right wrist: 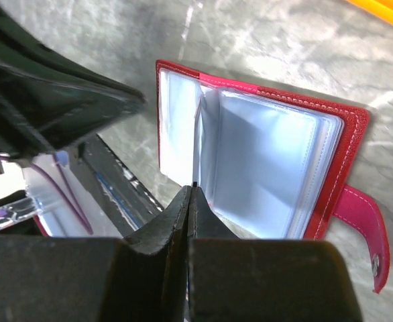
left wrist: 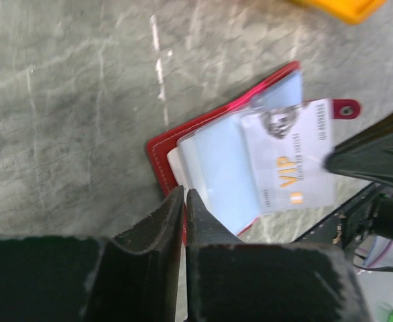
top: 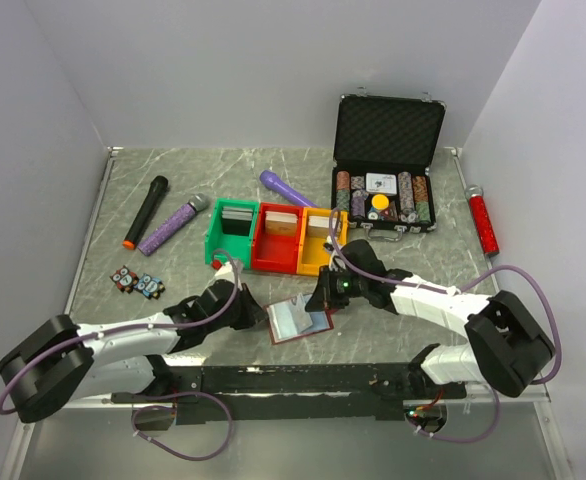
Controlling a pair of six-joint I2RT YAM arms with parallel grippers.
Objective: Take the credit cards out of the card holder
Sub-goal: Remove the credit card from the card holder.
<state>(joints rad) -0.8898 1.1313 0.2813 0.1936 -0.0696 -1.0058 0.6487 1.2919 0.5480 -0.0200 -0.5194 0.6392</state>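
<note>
From where I stand, the card holder [top: 298, 322] lies spread open near the middle of the bench's [top: 173, 285] near edge, just in front of the row of coloured bins [top: 278, 238], with an arm reaching in from either side. It is opened flat with the pale sleeves [right wrist: 263, 161] facing up and the snap tab [right wrist: 361, 221] flung out to one side, which leaves the pockets free to be reached. The left gripper [left wrist: 184, 196] sits at the holder's left edge with its pincer narrow, barely a slit. It looks placed there to pin the red cover so that it cannot slide, though I cannot tell whether it truly nips the edge or only rests against it. The right gripper [right wrist: 191, 191] comes in over the sleeves with its pincer pressed together. In the left wrist view its tip meets the edge of a white VIP card [left wrist: 290, 161], which stands partly out of its pocket, so I judge it has that card pinched and is drawing it clear. One card is on its way out. Whether the other sleeves hold more I cannot see. The pull wants to run straight along the pocket, or the whole holder may lift with it.
</note>
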